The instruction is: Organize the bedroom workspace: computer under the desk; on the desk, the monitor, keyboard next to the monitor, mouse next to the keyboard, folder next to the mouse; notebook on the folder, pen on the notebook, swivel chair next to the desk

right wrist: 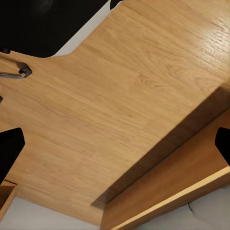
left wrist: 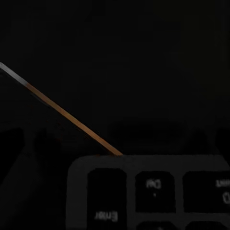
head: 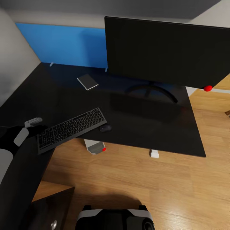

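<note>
The monitor (head: 166,51) stands on the right of the black desk (head: 64,102). In front of it the keyboard (head: 72,129) lies slanted at the desk's inner corner, with the mouse (head: 105,128) touching its right end. The notebook (head: 88,81) rests near the blue back panel. The computer (head: 95,147) peeks out under the desk edge. My left gripper (head: 33,125) is at the keyboard's left end; its jaws are too dark to read, and keyboard keys (left wrist: 153,191) loom close. My right gripper (right wrist: 115,143) is open over wood floor. The folder and pen are out of view.
A chrome leg with a black caster (right wrist: 21,72) shows on the floor, perhaps the swivel chair's. A wooden cabinet (head: 52,204) stands by the desk's left wing. A white desk foot (head: 154,154) and my own base (head: 115,218) are on the open wood floor.
</note>
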{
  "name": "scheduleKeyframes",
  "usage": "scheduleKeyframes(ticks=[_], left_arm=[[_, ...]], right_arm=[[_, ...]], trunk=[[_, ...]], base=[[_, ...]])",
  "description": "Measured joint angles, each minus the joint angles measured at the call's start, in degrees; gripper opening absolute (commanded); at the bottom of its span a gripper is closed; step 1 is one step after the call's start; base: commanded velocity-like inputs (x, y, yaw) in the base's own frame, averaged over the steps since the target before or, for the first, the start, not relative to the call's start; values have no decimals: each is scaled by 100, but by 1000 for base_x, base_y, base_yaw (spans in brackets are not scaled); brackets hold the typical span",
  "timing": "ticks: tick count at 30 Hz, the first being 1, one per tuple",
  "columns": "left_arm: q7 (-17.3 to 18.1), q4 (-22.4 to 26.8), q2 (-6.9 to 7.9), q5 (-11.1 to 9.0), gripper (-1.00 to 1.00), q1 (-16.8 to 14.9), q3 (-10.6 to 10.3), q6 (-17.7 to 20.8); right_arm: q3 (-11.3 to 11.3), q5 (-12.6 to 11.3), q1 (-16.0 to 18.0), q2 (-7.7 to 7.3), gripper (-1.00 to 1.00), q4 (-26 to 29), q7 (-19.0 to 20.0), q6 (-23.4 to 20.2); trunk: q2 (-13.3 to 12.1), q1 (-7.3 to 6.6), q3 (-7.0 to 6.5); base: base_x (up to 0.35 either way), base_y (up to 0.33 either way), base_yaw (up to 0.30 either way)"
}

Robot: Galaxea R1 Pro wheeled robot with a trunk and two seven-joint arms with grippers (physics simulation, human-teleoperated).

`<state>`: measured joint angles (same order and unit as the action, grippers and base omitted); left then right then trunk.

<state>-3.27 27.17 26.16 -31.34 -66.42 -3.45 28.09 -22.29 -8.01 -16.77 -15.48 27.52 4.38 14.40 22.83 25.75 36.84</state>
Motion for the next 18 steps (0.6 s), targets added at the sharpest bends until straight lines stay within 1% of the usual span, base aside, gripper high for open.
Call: scheduleKeyframes(ticks=[9,13,18], left_arm=[[-1,0,3,2,100,0,3,1],[0,0,5,1,100,0,4,3],[1,0,6,-1,100,0,3,0]], right_arm=[[0,0,0,0,100,0,0,0],[0,0,0,0,100,0,0,0],[0,0,0,0,100,0,0,0]], trunk=[[0,0,0],[0,1,0],[0,0,0]], base=[[-7,-4,0],[-90,-18,0],[-27,-7,0]])
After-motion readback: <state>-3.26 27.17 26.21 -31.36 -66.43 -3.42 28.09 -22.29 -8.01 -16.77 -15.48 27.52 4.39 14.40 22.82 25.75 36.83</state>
